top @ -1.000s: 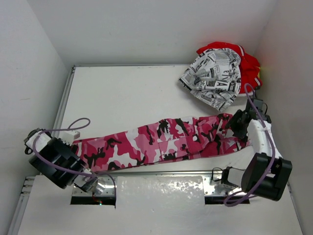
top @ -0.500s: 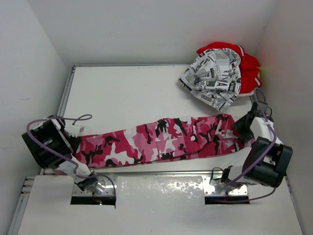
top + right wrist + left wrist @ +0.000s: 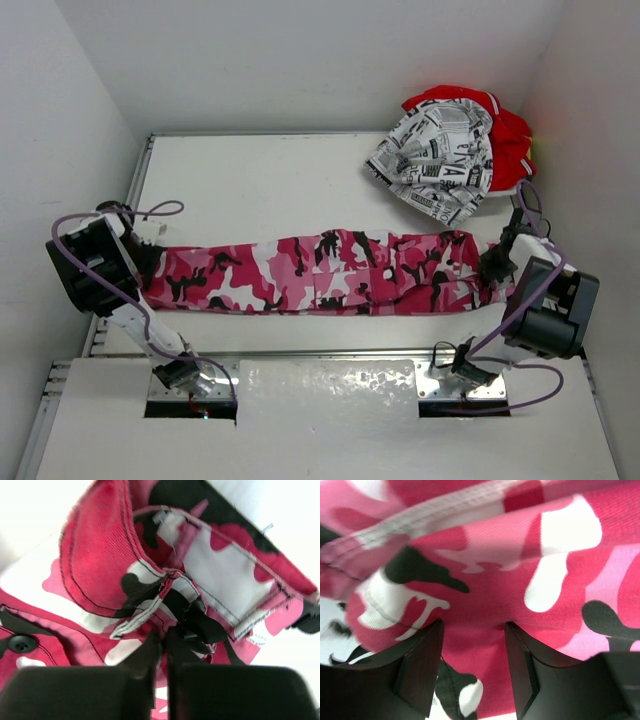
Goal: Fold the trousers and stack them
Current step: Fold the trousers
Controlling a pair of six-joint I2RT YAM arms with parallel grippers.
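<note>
Right gripper [image 3: 161,639] clamped, camouflage trousers [image 3: 100,565] waistband pinched within

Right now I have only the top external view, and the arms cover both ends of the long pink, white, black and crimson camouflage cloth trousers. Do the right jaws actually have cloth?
Observer: Yes. The right wrist view shows the right jaws almost together, pinching a stitched edge of the long pink, white, black and crimson camouflage trousers, just beside a black strap.
Operator: And the left jaws?
Observer: In the left wrist view they stand apart, with the leg cloth lying beneath both fingers, not gripped.
Operator: Any hardware near the right pinch?
Observer: A round black button sits off to the left of it, outside the jaws.
</note>
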